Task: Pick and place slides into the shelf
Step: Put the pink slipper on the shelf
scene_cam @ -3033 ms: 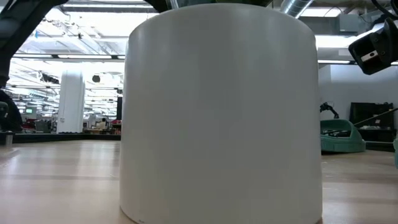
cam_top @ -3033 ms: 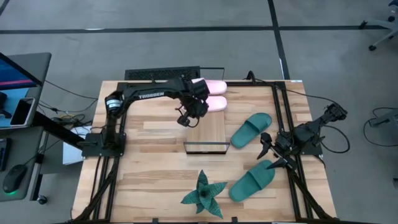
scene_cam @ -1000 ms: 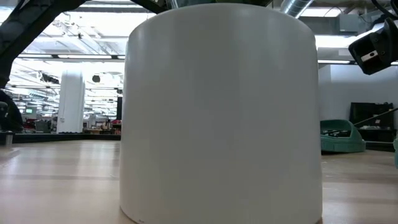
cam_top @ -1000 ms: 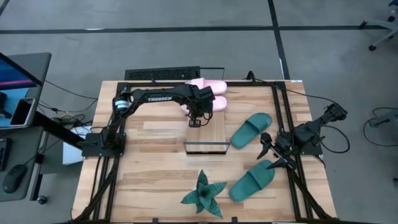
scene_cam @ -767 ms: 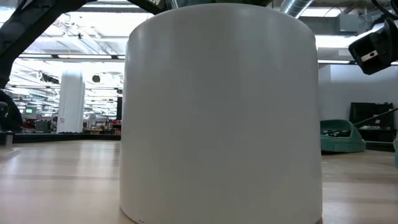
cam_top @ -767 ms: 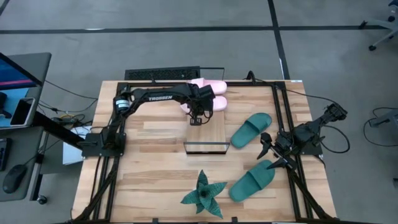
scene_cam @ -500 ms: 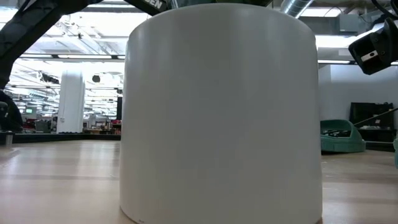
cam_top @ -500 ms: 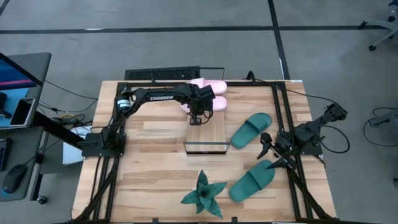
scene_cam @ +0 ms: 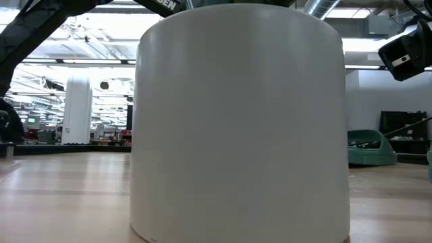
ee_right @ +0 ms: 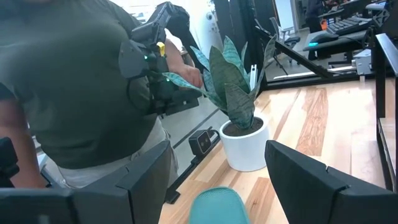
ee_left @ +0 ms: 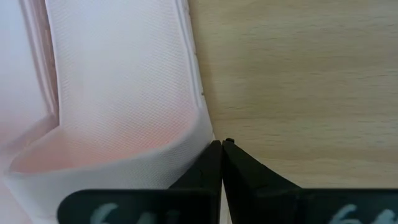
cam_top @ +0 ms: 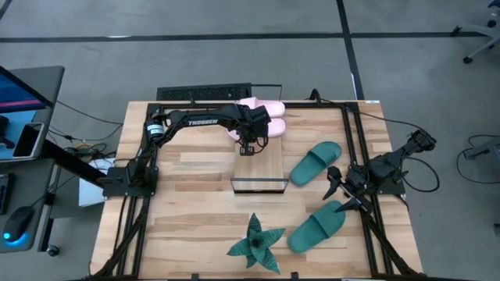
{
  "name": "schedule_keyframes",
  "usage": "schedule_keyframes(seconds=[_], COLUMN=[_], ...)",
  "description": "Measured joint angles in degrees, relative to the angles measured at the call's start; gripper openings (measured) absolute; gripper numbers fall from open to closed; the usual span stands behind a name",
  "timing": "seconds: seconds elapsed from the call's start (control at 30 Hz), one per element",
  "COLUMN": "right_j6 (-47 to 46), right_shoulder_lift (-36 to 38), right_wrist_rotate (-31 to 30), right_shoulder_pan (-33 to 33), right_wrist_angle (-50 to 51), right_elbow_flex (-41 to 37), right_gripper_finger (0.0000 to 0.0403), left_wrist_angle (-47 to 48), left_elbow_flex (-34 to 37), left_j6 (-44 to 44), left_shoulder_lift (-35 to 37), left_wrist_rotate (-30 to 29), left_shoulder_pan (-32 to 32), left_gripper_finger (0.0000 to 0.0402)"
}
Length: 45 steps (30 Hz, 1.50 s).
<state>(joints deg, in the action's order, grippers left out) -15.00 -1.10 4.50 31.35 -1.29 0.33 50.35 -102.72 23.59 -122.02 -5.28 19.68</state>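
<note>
Two pale pink slides (cam_top: 269,117) lie side by side at the table's far edge, on the far end of the light-wood shelf (cam_top: 259,168). My left gripper (cam_top: 248,143) is shut and points down at the nearer pink slide (ee_left: 118,93), over the shelf's wood. Two teal slides (cam_top: 316,162) (cam_top: 316,226) lie flat on the table to the right of the shelf. My right gripper (cam_top: 336,190) waits open at the right edge, between the teal slides; the heel of one (ee_right: 216,206) shows between its fingers. My left gripper (ee_left: 221,149) points down beside the nearer pink slide. The outer side of one shut finger (ee_left: 202,171) lies against the slide's raised rim (ee_left: 198,132). The slide lies flat. Whether anything is caught between the fingertips, I cannot tell.
A spiky green plant (cam_top: 256,243) in a white pot (scene_cam: 239,121) stands at the near edge and blocks most of the low view. A black metal frame (cam_top: 348,140) runs along the table's sides. A person (ee_right: 81,93) stands at the table's near side.
</note>
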Motion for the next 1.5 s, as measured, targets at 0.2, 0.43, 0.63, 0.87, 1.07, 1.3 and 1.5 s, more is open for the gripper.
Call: schedule_keyframes(seconds=[0.2, 0.43, 0.63, 0.87, 1.07, 1.3, 1.5], right_j6=[0.0, 0.0, 0.0, 0.0, 0.0, 0.0, 0.0], right_shoulder_lift=[0.0, 0.0, 0.0, 0.0, 0.0, 0.0, 0.0], right_wrist_rotate=[-0.01, -0.01, 0.01, -0.01, -0.01, -0.01, 0.01], right_shoulder_pan=[0.0, 0.01, 0.02, 0.02, 0.02, 0.01, 0.02], right_wrist_angle=[0.0, -0.01, -0.01, -0.01, 0.0, -0.01, 0.01], right_elbow_flex=[0.01, -0.01, 0.01, 0.01, -0.01, -0.01, 0.01], right_gripper_finger=[0.0254, 0.0254, 0.0254, 0.0254, 0.0254, 0.0254, 0.0254], left_wrist_angle=[-0.44, -0.8, -0.54, -0.06, 0.21, 0.28, 0.42], left_elbow_flex=[0.0, 0.0, 0.0, 0.0, 0.0, 0.0, 0.0], left_j6=[0.61, 0.63, 1.25, 2.12, 2.27, 2.25, 2.25], left_shoulder_lift=[0.0, 0.0, 0.0, 0.0, 0.0, 0.0, 0.0], left_wrist_rotate=[-0.5, -0.44, 0.97, 1.38, 1.51, 2.25, 2.43], left_shoulder_pan=[0.58, 1.2, 1.34, 1.36, 1.33, 1.27, 0.85], left_gripper_finger=[0.0, 0.0, 0.0, 0.0, 0.0, 0.0, 0.0])
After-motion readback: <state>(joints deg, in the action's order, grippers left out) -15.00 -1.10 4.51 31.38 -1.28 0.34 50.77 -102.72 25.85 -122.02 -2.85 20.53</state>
